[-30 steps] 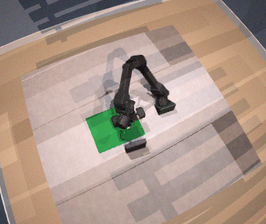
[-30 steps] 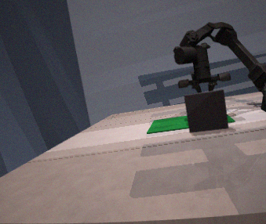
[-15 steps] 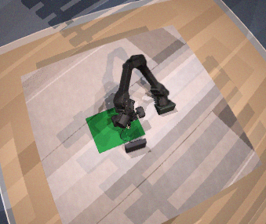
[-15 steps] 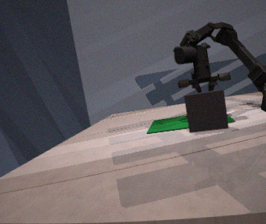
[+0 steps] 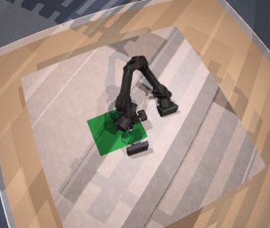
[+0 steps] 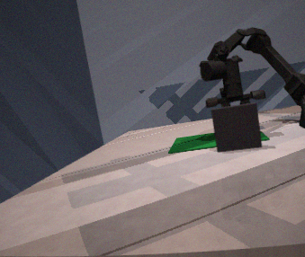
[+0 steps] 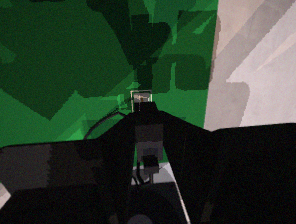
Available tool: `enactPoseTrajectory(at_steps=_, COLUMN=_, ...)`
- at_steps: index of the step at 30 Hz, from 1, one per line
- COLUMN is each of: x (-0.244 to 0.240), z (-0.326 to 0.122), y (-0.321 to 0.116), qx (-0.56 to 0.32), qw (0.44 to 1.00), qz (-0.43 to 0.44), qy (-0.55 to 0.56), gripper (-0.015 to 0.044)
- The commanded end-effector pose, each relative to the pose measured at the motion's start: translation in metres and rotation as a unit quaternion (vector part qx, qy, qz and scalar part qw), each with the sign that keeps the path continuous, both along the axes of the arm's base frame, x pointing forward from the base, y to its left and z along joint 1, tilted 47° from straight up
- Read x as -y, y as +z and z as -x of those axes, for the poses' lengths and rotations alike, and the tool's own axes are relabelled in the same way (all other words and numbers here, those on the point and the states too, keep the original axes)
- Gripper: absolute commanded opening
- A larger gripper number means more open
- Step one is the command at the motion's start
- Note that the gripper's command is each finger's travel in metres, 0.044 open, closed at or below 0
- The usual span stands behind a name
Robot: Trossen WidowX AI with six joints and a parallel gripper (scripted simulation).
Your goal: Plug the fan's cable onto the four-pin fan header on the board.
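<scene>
Working left to right, find the green board [image 5: 103,137] [image 6: 192,143] [image 7: 45,40] flat on the counter [image 5: 198,167] [image 6: 130,220] [image 7: 265,55], then trace the dark cable [image 7: 102,123] curving toward the small pale-edged plug [image 7: 142,96], as best judged, over the board. Read the end effector [image 5: 130,129] [image 6: 236,102] [image 7: 146,116] as pinching the plug at its fingertips. Note the dark block [image 5: 138,148] [image 6: 237,128] just beside the board. Count grasping as done; treat seating as unconfirmed, with header contact impossible to tell. Still to complete: alignment check, full press, release, withdrawal clear of plug and board.
</scene>
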State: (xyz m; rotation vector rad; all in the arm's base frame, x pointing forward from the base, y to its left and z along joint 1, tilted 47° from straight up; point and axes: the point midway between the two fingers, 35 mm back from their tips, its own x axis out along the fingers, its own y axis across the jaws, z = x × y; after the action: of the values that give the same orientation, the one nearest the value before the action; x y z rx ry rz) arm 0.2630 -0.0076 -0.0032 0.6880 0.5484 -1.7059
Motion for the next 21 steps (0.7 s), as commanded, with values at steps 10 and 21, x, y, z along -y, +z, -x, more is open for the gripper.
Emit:
enactPoseTrajectory(at_steps=10, x=0.0008, z=-0.0028, y=-0.0002, qx=0.001, qw=1.000, qz=0.001, qy=0.003, gripper=0.0000)
enactPoseTrajectory(at_steps=21, x=0.0021, z=-0.0021, y=-0.0014, qx=0.001, qw=1.000, qz=0.001, qy=0.003, gripper=0.0000)
